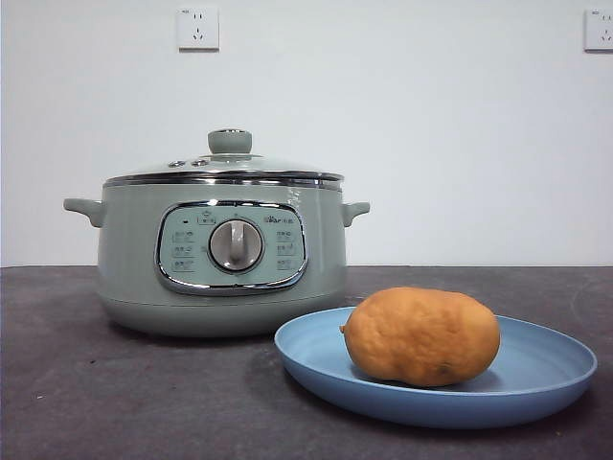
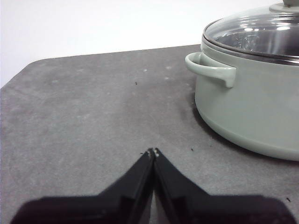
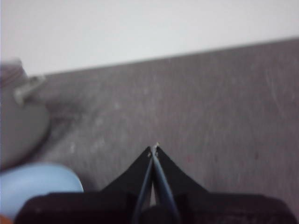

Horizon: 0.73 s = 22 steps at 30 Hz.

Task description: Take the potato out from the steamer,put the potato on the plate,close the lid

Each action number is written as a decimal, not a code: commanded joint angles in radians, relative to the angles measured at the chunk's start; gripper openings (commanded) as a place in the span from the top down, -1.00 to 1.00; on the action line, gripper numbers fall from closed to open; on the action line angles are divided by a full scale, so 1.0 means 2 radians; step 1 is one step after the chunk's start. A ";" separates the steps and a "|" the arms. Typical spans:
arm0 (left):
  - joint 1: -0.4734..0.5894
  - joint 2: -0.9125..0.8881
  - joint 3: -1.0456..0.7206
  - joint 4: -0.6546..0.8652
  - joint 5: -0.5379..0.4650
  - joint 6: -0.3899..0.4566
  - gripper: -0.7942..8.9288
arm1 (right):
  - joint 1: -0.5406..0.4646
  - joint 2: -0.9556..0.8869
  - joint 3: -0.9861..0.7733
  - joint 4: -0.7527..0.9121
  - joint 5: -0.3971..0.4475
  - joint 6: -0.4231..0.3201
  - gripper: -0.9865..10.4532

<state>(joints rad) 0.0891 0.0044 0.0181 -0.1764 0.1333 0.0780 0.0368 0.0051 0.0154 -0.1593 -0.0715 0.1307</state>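
Potato (image 1: 421,335) lies on plate (image 1: 536,383) — both pincers (image 2: 153,152) (image 3: 154,148) closed, empty; steamer (image 1: 134,278) writing unreadable.

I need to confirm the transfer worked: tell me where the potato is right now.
In the front view the potato lies on the blue plate, toward its left side, just right of and in front of the green steamer, whose lid is on.

A plain white wall (image 1: 431,144) carrying two white power sockets (image 1: 198,29) rises behind the dark grey tabletop (image 1: 115,393).
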 commanded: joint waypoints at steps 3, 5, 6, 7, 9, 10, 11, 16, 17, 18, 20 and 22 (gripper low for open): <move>0.002 -0.001 -0.008 0.002 0.000 0.000 0.84 | -0.001 -0.002 -0.004 -0.011 0.000 0.003 0.83; 0.002 -0.001 -0.008 0.002 -0.001 0.000 0.84 | -0.001 -0.002 -0.004 -0.010 -0.001 0.016 0.83; 0.002 -0.001 -0.008 0.002 -0.001 0.000 0.84 | -0.001 -0.002 -0.004 -0.010 -0.001 0.020 0.83; 0.002 -0.001 -0.008 0.002 -0.001 0.000 0.84 | -0.001 -0.002 -0.004 -0.010 0.001 0.019 0.83; 0.002 -0.001 -0.008 0.002 0.000 0.000 0.84 | -0.001 -0.002 -0.004 -0.010 0.003 0.018 0.83; 0.002 -0.001 -0.008 0.002 0.000 0.000 0.84 | -0.001 -0.002 -0.004 -0.010 0.005 0.018 0.83; 0.002 -0.001 -0.008 0.002 0.000 0.000 0.84 | -0.001 -0.002 -0.004 -0.010 0.009 0.018 0.83; 0.002 -0.001 -0.008 0.002 0.000 0.000 0.84 | -0.002 -0.002 -0.004 -0.010 0.012 0.018 0.83; 0.002 -0.001 -0.008 0.002 0.000 0.000 0.84 | -0.002 -0.002 -0.004 -0.010 0.012 0.018 0.83; 0.002 -0.001 -0.008 0.002 -0.001 0.000 0.84 | -0.002 -0.002 -0.004 -0.010 0.012 0.018 0.83; 0.002 -0.001 -0.008 0.002 0.000 0.000 0.84 | -0.002 -0.002 -0.004 -0.010 0.013 0.018 0.83; 0.002 -0.001 -0.008 0.002 0.000 0.000 0.84 | -0.002 -0.002 -0.004 -0.010 0.012 0.018 0.83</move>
<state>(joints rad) 0.0891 0.0044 0.0181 -0.1764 0.1333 0.0780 0.0368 0.0040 0.0166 -0.1711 -0.0494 0.1589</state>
